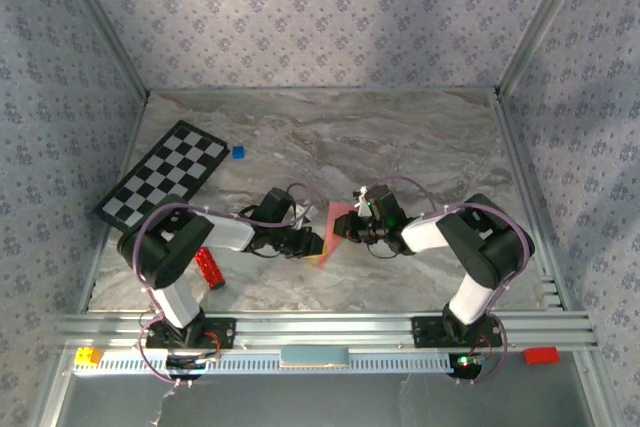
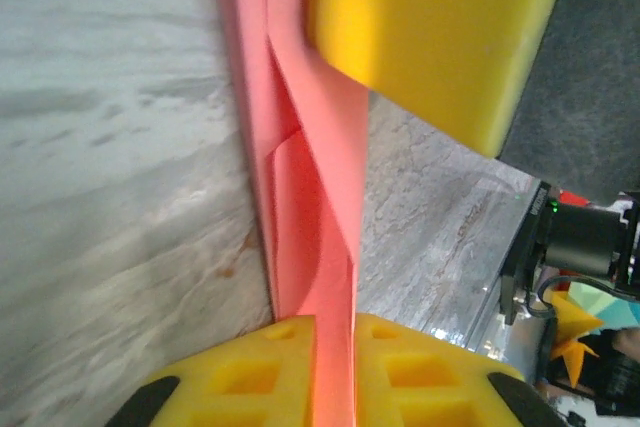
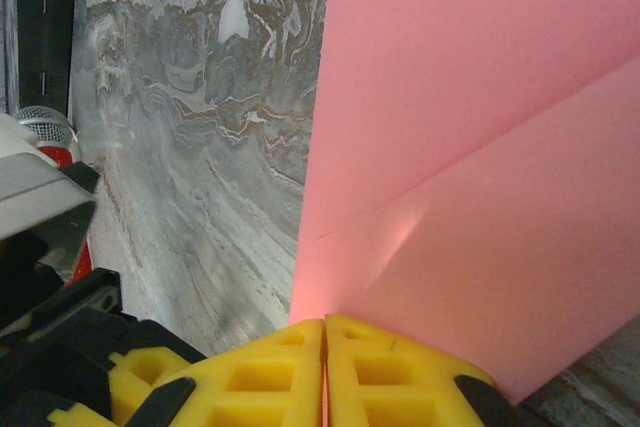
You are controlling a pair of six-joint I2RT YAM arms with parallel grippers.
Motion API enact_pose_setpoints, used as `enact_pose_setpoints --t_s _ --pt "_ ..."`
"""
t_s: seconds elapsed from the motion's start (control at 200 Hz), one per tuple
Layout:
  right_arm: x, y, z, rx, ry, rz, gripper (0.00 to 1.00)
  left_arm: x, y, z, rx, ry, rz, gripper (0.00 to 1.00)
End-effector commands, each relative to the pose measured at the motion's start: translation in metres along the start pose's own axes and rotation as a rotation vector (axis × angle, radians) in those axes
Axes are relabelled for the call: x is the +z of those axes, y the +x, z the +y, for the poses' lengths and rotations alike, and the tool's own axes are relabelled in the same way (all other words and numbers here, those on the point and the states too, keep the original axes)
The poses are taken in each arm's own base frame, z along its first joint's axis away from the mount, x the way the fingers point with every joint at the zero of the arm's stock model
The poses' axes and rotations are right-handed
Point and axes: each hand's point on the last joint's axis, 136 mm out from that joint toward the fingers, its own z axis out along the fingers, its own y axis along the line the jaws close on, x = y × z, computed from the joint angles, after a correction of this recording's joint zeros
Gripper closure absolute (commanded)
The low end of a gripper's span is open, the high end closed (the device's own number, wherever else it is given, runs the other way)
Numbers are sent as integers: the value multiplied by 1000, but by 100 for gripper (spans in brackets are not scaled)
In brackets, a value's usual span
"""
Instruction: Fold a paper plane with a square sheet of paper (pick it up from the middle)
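Pink sheet (image 3: 470, 177) pinched tight by right gripper (image 3: 325, 325); left gripper (image 2: 335, 322) straddles it, grip unclear. If left lets go, folds may spring open.

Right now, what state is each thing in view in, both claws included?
square sheet of paper: partly folded, creased, pinched by the right claw.
left claw: slightly open around the paper's folded layers.
right claw: shut on the paper's edge.
checkerboard: lying flat on the table, untouched.
blue cube: resting on the table beside the checkerboard.
red glittery bar: lying on the table.
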Motion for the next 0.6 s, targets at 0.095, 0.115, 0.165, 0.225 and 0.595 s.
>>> enact_pose_setpoints --t_s 0.095,0.115,0.165,0.225,0.595 --pt "12 9 -29 41 105 28 90 -16 -11 -1 6 -67 -65 76" --pt "12 10 -29 41 104 31 90 -17 -12 -2 7 -63 -71 75" --pt "13 9 -29 42 104 32 90 -18 -16 -5 11 -53 -84 74" --pt "13 9 -28 41 102 33 90 -17 -19 -8 11 -45 -84 73" --pt "12 10 -28 44 110 32 90 -11 -15 -15 4 16 -40 73"
